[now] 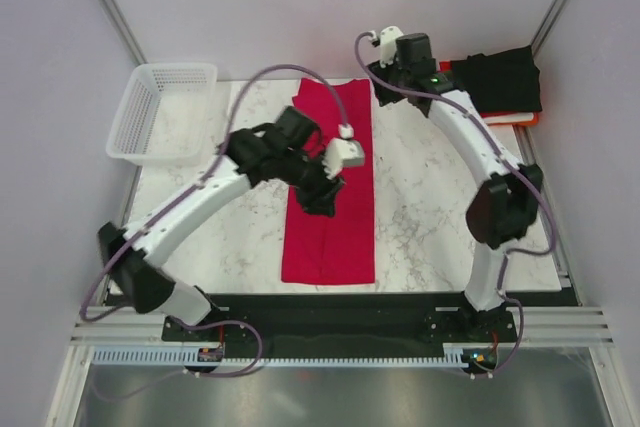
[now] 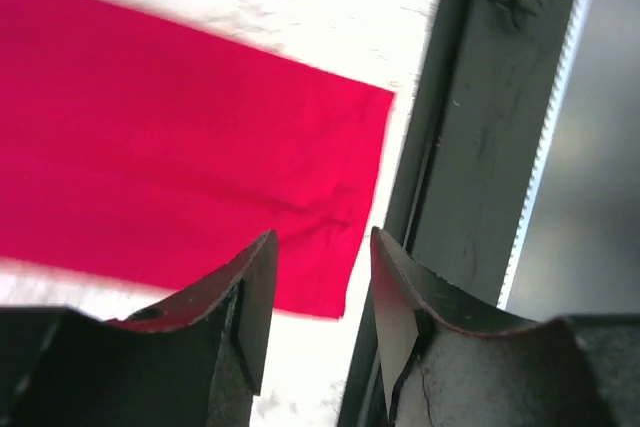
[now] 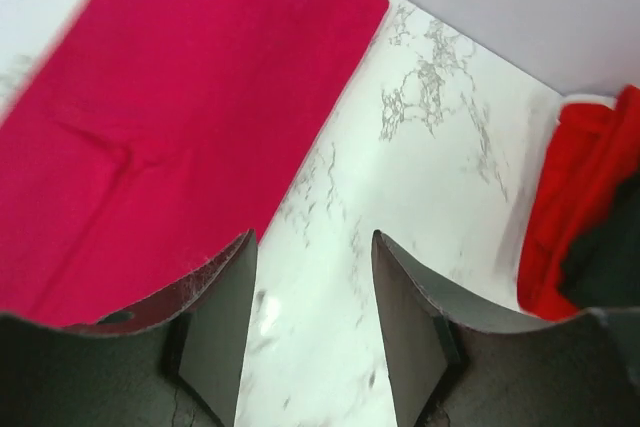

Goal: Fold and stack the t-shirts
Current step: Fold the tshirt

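A crimson-pink t-shirt (image 1: 335, 202) lies flat as a long folded strip down the middle of the marble table; it also shows in the left wrist view (image 2: 170, 147) and the right wrist view (image 3: 170, 117). My left gripper (image 1: 322, 195) hovers over the strip's middle, open and empty. My right gripper (image 1: 385, 77) is open and empty over bare marble just right of the strip's far end. A black folded t-shirt (image 1: 505, 80) lies on an orange-red one (image 1: 520, 117) at the far right; the orange-red one also shows in the right wrist view (image 3: 580, 207). A bit of a white shirt shows in that stack.
A white mesh basket (image 1: 160, 112) stands at the far left corner. The table's dark front rail (image 1: 350, 305) runs along the near edge, also in the left wrist view (image 2: 470, 177). Grey walls close in on the sides.
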{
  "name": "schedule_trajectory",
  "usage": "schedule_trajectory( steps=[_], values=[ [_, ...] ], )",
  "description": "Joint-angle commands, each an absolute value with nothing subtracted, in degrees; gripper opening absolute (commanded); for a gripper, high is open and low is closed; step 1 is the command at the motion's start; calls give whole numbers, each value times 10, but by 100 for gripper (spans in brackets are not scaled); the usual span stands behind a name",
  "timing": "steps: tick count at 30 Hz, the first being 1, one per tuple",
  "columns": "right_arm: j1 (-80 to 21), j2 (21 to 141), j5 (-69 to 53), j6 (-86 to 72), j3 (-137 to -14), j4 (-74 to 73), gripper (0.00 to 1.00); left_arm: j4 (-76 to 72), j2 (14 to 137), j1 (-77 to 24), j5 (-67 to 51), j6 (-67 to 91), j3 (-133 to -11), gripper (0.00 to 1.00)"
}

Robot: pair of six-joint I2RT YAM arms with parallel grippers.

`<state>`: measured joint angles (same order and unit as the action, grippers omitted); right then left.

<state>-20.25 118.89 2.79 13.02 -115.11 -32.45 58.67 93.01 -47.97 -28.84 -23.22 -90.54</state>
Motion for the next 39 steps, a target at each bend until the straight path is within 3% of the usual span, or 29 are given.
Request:
schedule_trajectory(
  steps=[1,4,8,12,15,25,34,39],
  values=[
    [-181,1046,-56,4,-1049,-382,58,577,835,-374,-282,-86,-830,50],
    [-162,982,-156,-42,-917,-400,57,503,782,-233,-331,72,-734,50],
    [-149,933,-277,-114,-724,-387,55,418,761,-159,-370,188,-618,47],
    [-147,902,-393,-209,-539,-331,54,390,792,-140,-408,258,-531,45],
    [-154,893,-399,-235,-485,-320,55,365,802,-139,-409,294,-467,45],
    [-238,907,-367,-296,-429,-309,56,338,830,-139,-386,330,-357,45],
    [-272,931,-295,-304,-419,-342,55,308,845,-165,-374,341,-322,53],
    [-301,945,-309,-329,-425,-325,54,291,866,-182,-379,345,-327,47]
  ],
)
